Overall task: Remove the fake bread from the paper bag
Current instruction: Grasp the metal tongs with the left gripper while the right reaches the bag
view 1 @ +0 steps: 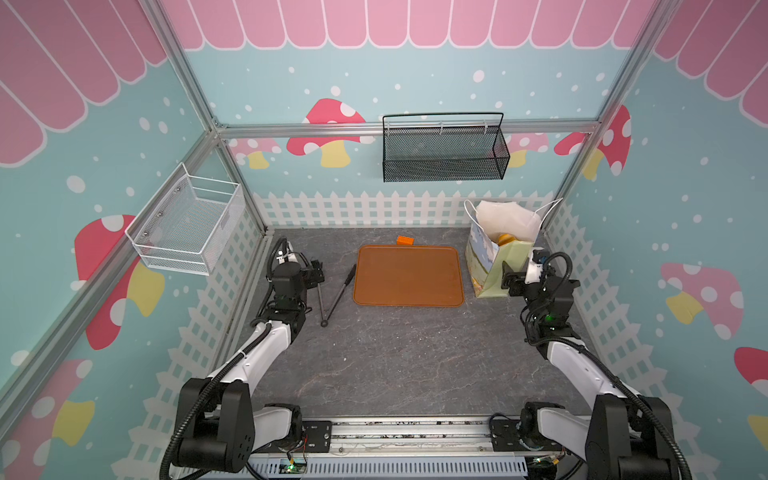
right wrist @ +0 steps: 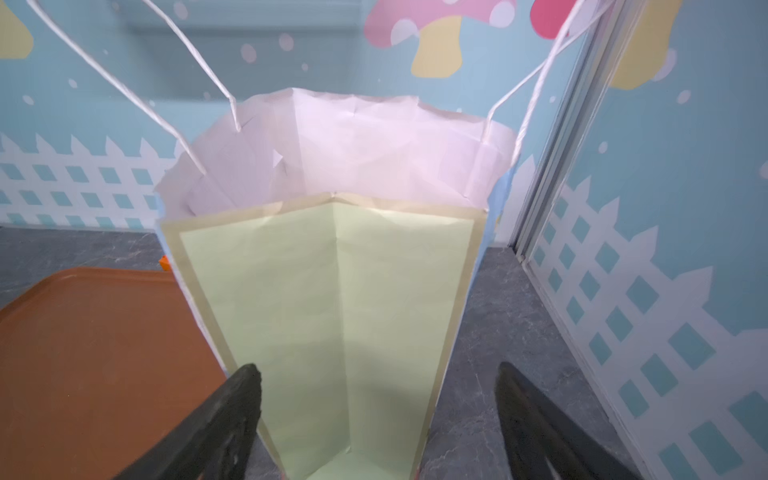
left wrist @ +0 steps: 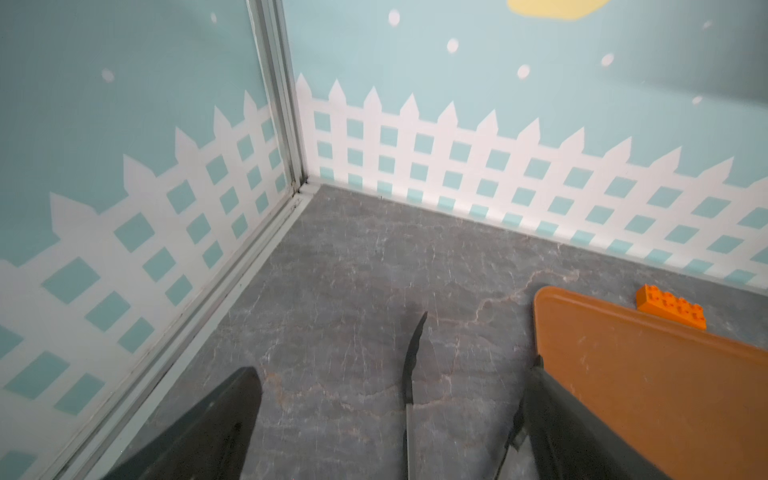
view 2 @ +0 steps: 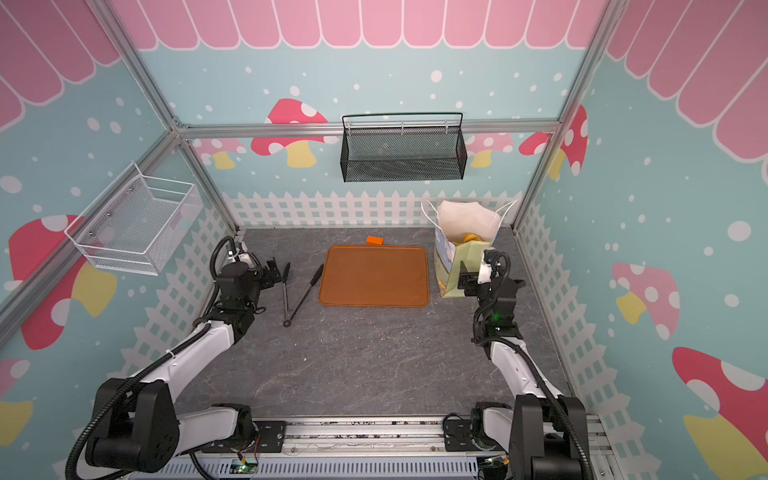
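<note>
Right gripper (right wrist: 377, 369) at bag (right wrist: 332, 270) green side, jaws spread, nothing grasped. Left gripper (left wrist: 395, 370) clear of tongs (left wrist: 413, 353) arm, jaws released. Bread (view 1: 505, 239) glimpsed inside bag, beside tray (view 1: 409, 276).

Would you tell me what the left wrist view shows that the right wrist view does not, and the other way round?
Left wrist only: the black tongs, framed by the open left gripper. Right wrist only: the upright paper bag, ahead of the open right gripper, its contents hidden. Both: the orange-brown tray, the grey table and the orange brick, a mere sliver in the right wrist view.
</note>
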Robot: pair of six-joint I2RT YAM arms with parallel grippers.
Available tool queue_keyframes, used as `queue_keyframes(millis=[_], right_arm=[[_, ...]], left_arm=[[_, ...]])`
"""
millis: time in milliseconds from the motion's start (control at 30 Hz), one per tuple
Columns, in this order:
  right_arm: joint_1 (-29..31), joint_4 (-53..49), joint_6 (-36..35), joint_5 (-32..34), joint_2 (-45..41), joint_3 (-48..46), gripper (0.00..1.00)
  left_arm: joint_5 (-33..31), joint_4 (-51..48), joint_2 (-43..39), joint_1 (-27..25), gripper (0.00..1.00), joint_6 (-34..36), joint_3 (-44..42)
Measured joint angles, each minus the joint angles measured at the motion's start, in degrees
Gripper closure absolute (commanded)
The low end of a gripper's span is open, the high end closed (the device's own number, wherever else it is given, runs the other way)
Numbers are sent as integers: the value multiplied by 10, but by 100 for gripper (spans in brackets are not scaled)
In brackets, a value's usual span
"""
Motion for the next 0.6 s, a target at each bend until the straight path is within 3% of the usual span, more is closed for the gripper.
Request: queue_keyframes(millis=[267,600], right_arm=[[32,-170,35,-24,-24,85,22],[117,-248,39,14,-22,86,22]], left_arm=[[55,-215,99,0,0,-49,86],[142,-312,199,-21,2,-47,113]])
